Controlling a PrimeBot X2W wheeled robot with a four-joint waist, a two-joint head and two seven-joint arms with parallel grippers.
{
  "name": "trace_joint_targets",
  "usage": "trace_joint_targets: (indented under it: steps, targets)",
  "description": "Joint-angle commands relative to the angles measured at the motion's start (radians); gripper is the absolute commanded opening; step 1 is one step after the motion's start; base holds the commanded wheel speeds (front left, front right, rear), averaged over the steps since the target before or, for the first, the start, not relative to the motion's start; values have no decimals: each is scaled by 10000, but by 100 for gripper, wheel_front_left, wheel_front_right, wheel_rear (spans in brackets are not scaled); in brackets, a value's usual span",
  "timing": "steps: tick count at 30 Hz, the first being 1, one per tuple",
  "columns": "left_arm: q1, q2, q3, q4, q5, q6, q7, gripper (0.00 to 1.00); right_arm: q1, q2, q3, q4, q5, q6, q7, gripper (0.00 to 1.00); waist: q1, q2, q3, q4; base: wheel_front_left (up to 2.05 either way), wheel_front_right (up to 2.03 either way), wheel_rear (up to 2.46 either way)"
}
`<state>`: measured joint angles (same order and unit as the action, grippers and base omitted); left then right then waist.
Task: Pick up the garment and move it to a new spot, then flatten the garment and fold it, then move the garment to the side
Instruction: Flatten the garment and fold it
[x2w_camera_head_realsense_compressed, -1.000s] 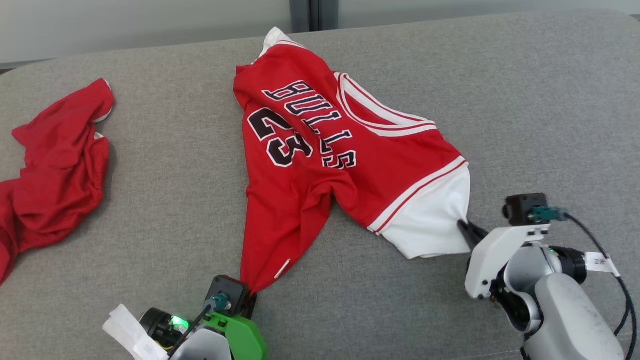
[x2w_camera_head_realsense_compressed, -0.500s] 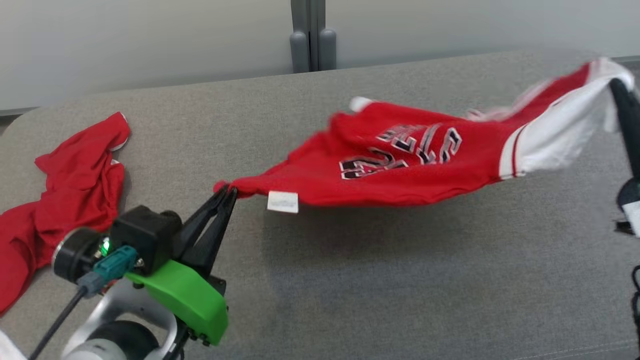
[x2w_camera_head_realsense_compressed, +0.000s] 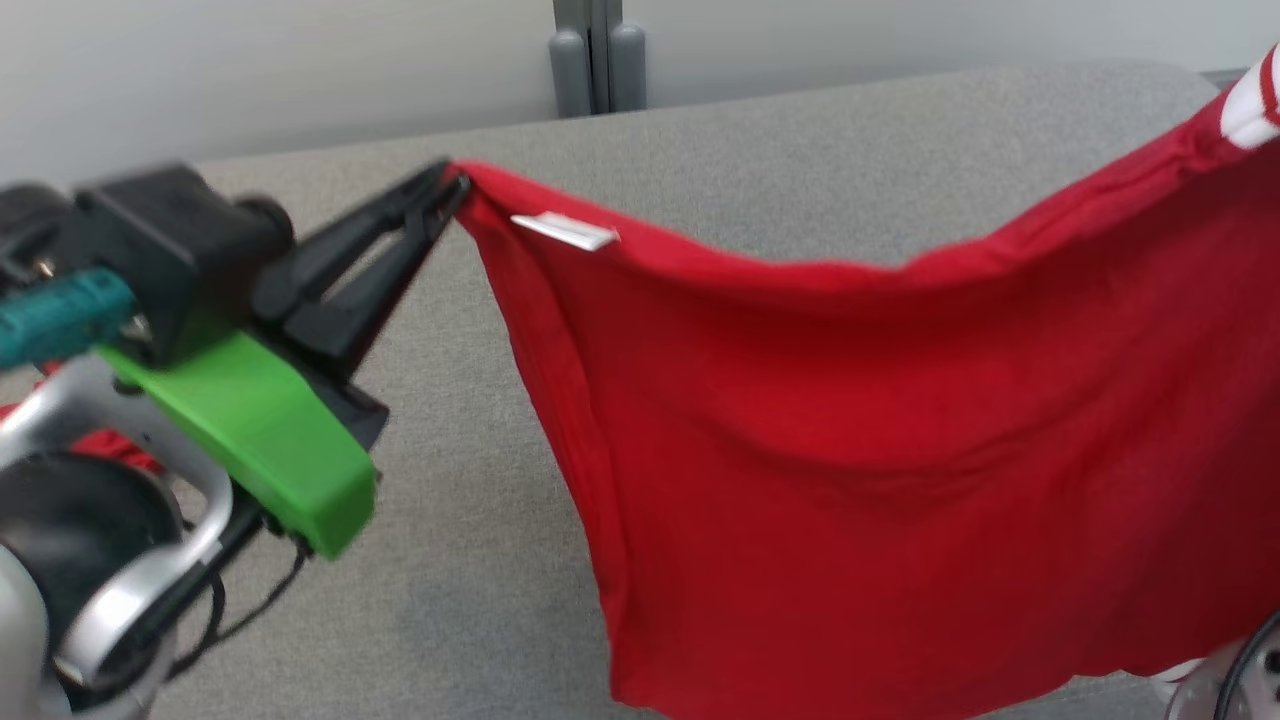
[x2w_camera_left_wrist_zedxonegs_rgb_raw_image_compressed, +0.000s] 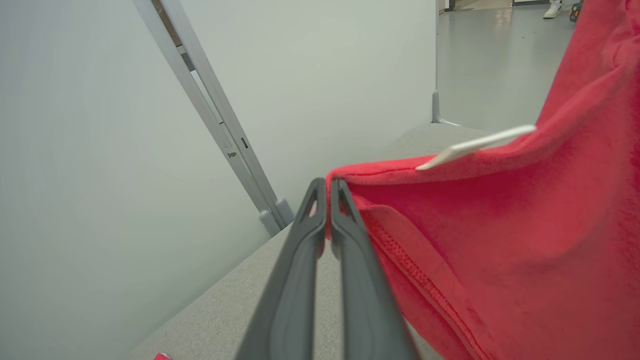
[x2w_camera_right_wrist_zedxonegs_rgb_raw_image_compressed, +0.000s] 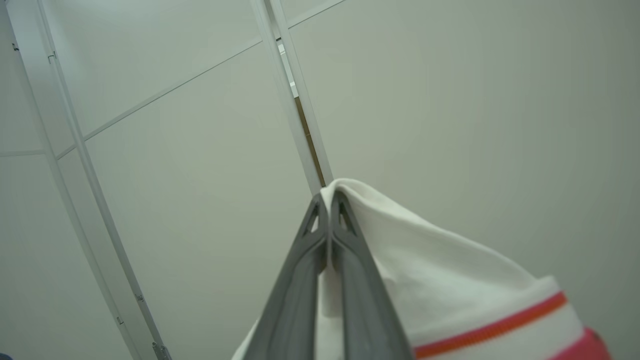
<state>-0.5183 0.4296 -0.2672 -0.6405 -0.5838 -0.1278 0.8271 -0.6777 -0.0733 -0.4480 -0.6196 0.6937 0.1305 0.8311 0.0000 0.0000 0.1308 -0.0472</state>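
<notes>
The left end effector was clamped shut on a corner of the red garment, its two dark fingers pressed together with the hem pinched at their tips. In the left wrist view the same end effector had its fingers closed, with only a thin fold of the garment between them. A stitched seam ran down the cloth just right of the fingers. A small white tag stuck out from the top edge of the cloth near the grasped corner, and the wrist view caught it edge-on. Behind the fingers sat the black camera block and the green bracket of the left wrist, blurred.

The right end effector was also shut, gripping a white part of the garment that carried a red stripe lower down. It pointed up toward pale wall panels.

Between the two grips the garment hung spread like a sheet above the grey counter, its top edge sagging in the middle and rising to a white, red-striped corner at the upper right of the head view. Its plain red face was toward the head camera. The lower edge ran out of the picture, so whether it touched the counter could not be told. A grey partition post stood behind the counter's far edge.
</notes>
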Motion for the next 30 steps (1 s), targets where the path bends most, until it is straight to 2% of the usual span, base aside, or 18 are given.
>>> trace_joint_targets:
  steps: [1, 6, 10, 14, 16, 19, 22, 25, 30]
  targets:
    - [-679, 81, 123, 392, -231, -11, 71, 0, -581, 74, 86, 327, -290, 3, 85, 0, 0, 0, 850, -132, 0, 0, 0]
    - [-3145, 262, 161, 2381, -97, -23, 217, 0, -2615, 169, 774, 1930, -1633, 3, -198, 0, 0, 0, 2391, -53, 0, 0, 0]
    - [-5976, 155, -229, 4597, 724, -22, -473, 0, -4938, 205, 1319, 3912, -3019, 2, -1261, 0, 0, 0, 3843, 65, 0, 0, 0]
    - [-8867, -159, -691, 7410, 2165, -21, -2634, 0, -7535, 222, 1552, 6516, -3896, 3, -3190, 0, 0, 0, 5081, 51, 0, 0, 0]
    - [-9784, -506, -740, 8671, 2518, 10, -3603, 0, -8355, 238, 1820, 7694, -4349, 3, -4046, 0, 0, 0, 5412, 19, 0, 0, 0]
    - [-10683, -699, -854, 10170, 2994, 26, -5028, 0, -9125, 207, 2155, 9000, -4580, 2, -4999, 0, 0, 0, 5761, -48, 0, 0, 0]
    - [-10686, -1005, -913, 11396, 3043, 45, -6396, 0, -9047, 217, 2325, 9955, -4064, 3, -5846, 0, 0, 0, 5940, -83, 0, 0, 0]
    - [-9835, -918, -1266, 12194, 3145, 14, -7488, 0, -7893, 218, 2640, 10304, -3426, 2, -6496, 0, 0, 0, 5726, -117, 0, 0, 0]
    - [-7232, -873, -1789, 12914, 2824, -3, -9013, 0, -4213, 203, 3303, 9331, -2317, 2, -7044, 0, 0, 0, 4616, -133, 0, 0, 0]
